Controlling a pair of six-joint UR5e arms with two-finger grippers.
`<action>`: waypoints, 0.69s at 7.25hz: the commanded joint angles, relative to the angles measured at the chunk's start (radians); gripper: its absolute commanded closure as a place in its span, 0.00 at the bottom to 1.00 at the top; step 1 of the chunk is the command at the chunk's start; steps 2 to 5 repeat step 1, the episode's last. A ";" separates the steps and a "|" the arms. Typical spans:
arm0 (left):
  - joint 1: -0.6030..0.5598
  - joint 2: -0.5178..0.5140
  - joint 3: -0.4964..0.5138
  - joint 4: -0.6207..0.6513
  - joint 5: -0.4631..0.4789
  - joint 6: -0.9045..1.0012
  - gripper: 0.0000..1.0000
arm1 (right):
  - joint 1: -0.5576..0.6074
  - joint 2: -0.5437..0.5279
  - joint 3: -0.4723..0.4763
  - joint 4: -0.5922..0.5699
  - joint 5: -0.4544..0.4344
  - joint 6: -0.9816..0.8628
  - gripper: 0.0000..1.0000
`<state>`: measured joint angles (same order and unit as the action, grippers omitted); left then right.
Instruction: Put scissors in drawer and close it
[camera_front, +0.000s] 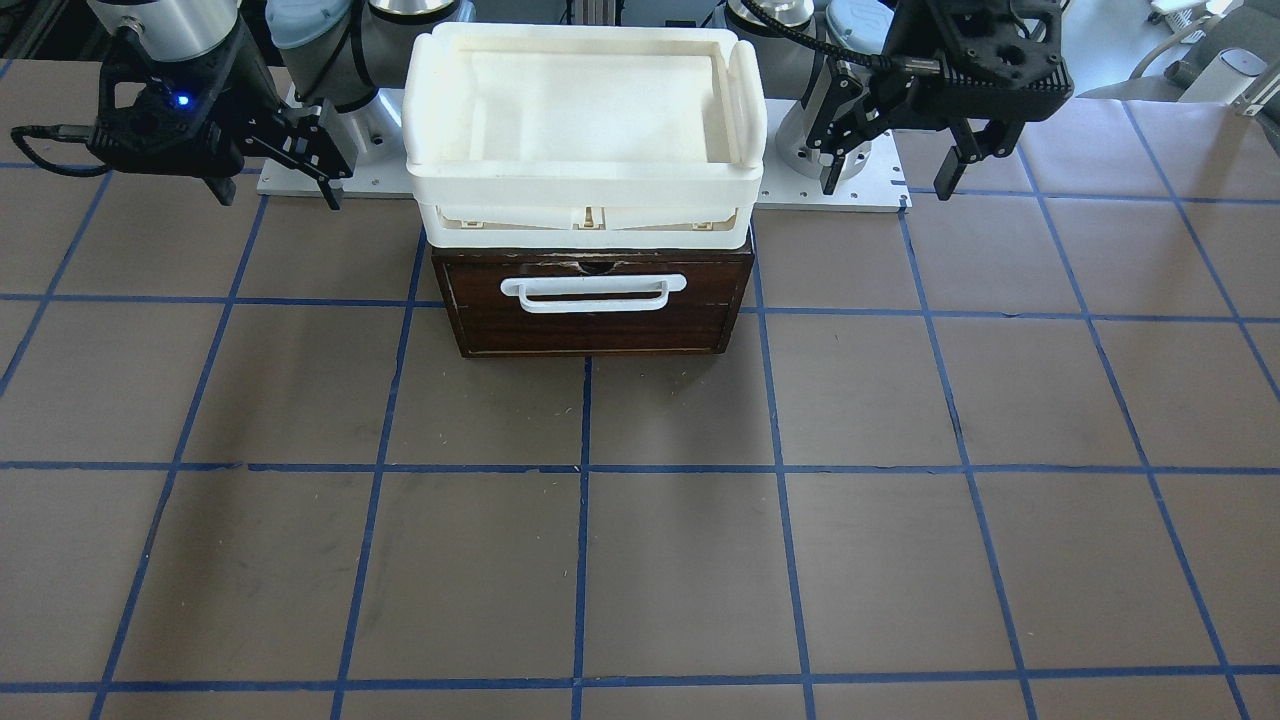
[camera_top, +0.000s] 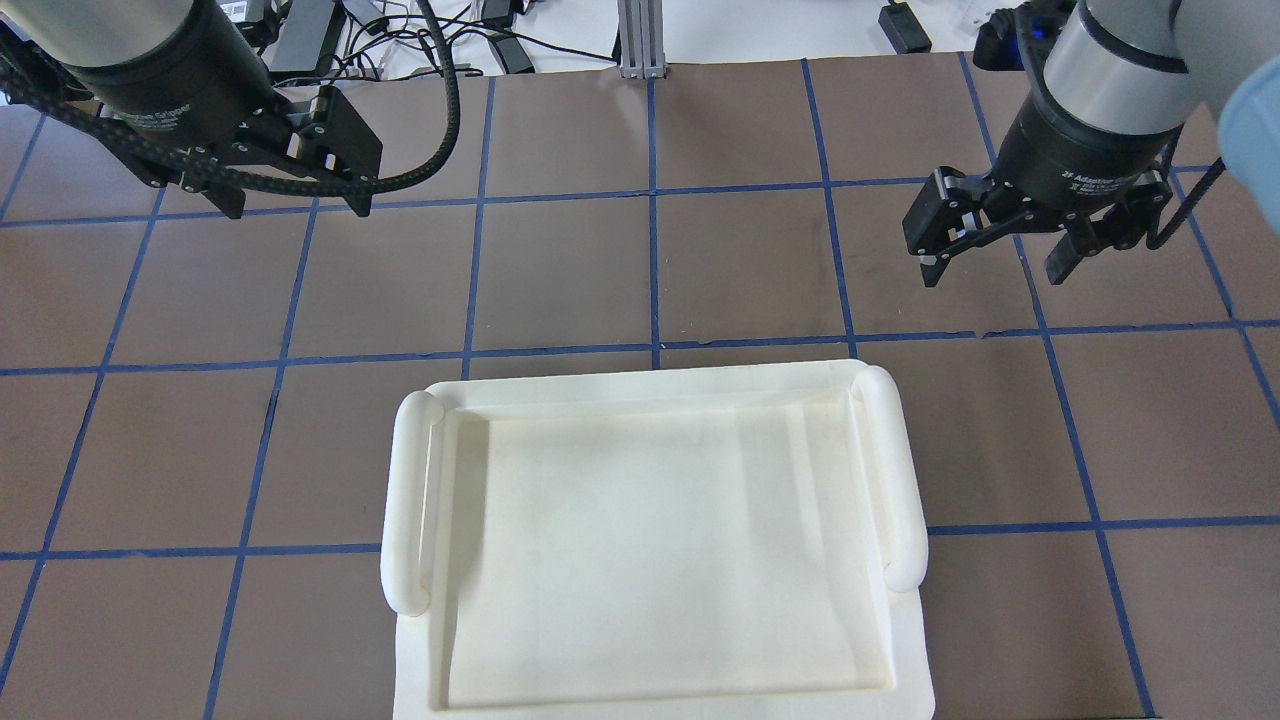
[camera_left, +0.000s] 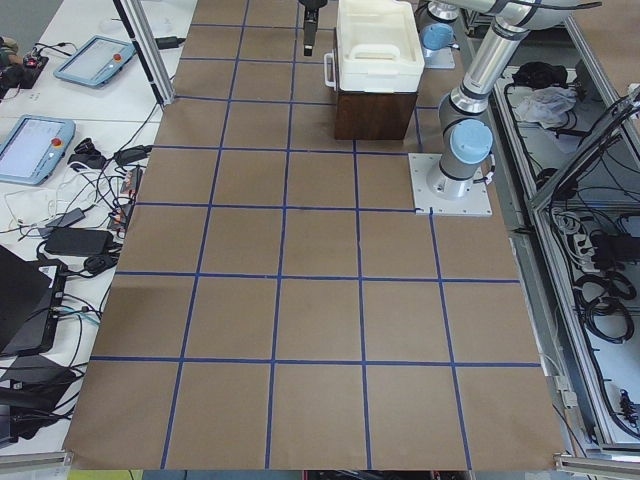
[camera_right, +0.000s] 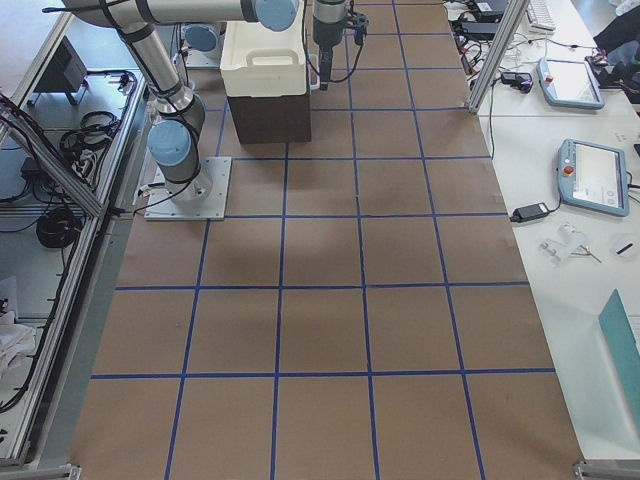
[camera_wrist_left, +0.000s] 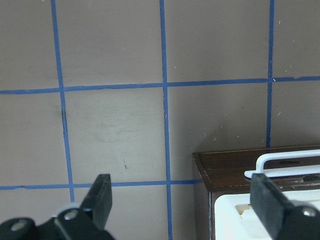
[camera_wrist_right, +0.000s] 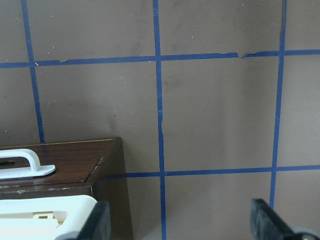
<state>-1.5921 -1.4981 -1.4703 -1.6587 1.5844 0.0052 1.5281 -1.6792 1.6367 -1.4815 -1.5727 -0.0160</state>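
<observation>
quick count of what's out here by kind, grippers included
white tray: 1
drawer: 1, shut
grippers: 2, left gripper and right gripper, jaws open
scissors: 0 in view
total: 4

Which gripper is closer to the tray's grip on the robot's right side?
Right. The right gripper hangs outward and forward of that grip; the left gripper is past the tray's other end.
</observation>
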 joint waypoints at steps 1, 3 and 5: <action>0.003 0.002 0.004 -0.029 0.002 -0.001 0.00 | -0.003 -0.001 0.000 0.000 -0.001 0.007 0.00; 0.003 0.002 0.004 -0.029 0.002 -0.001 0.00 | -0.003 -0.001 0.000 0.000 -0.001 0.007 0.00; 0.003 0.002 0.004 -0.029 0.002 -0.001 0.00 | -0.003 -0.001 0.000 0.000 -0.001 0.007 0.00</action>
